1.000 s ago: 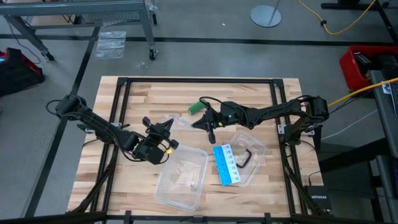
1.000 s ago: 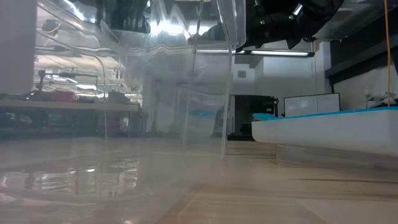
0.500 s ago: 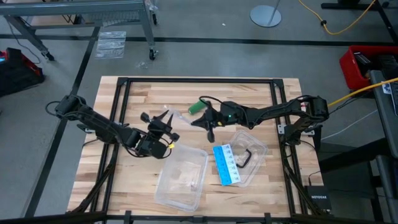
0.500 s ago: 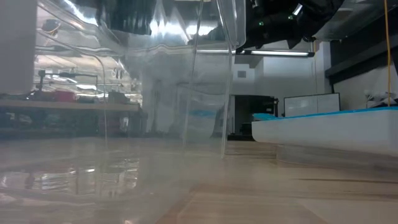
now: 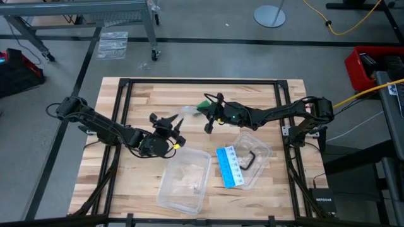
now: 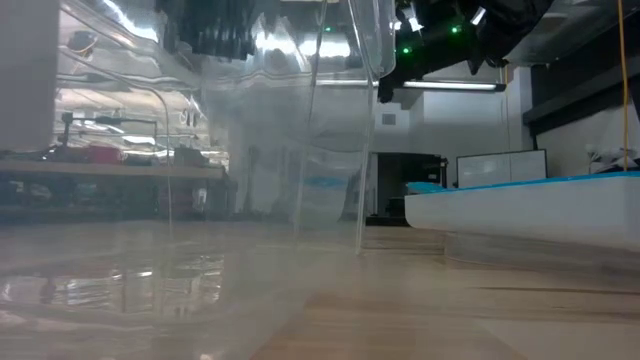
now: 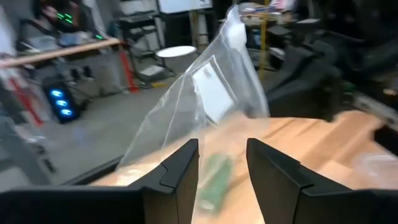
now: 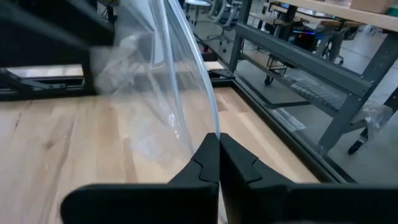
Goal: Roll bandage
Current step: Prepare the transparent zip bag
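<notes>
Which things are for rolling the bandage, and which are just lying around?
For the job:
- bandage
- wrapper, pinched by the shut right gripper
- left gripper, open, facing the bandage

Lying about:
- tub
- blue-and-white box
- tray
- black piece in the tray

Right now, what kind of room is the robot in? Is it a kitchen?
Not a kitchen; it looks like a workshop or robot lab. There is a wooden worktable on a bare grey floor, metal-framed benches and cables around it.
</notes>
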Available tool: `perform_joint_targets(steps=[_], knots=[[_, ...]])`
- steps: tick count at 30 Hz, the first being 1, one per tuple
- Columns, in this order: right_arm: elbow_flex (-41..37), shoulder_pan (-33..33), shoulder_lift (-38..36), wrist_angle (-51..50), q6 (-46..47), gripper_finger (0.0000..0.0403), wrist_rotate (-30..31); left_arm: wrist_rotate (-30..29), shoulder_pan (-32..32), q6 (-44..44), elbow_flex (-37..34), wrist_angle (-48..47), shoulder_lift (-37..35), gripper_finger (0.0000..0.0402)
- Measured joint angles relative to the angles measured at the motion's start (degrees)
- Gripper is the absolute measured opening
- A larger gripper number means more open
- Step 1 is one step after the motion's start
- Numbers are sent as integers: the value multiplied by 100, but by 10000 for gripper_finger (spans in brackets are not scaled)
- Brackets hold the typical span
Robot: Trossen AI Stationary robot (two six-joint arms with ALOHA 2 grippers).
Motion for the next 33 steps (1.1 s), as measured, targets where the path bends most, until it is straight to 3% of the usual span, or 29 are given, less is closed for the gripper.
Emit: perform_joint_targets(steps=[10, 20, 25, 33], knots=[[0, -1, 0, 223, 2, 0, 14, 747, 229, 338, 2, 845, 0, 107], [0, -10, 0, -326, -402, 0, 1201, 765, 312, 1453, 4, 1488, 0, 98], [0, -10, 0, -267, -193, 0, 1334, 998, 401, 942, 4, 1518, 0, 94], [0, 1, 0, 207, -63, 0, 1244, 1261, 826, -712, 4, 1507, 15, 93]])
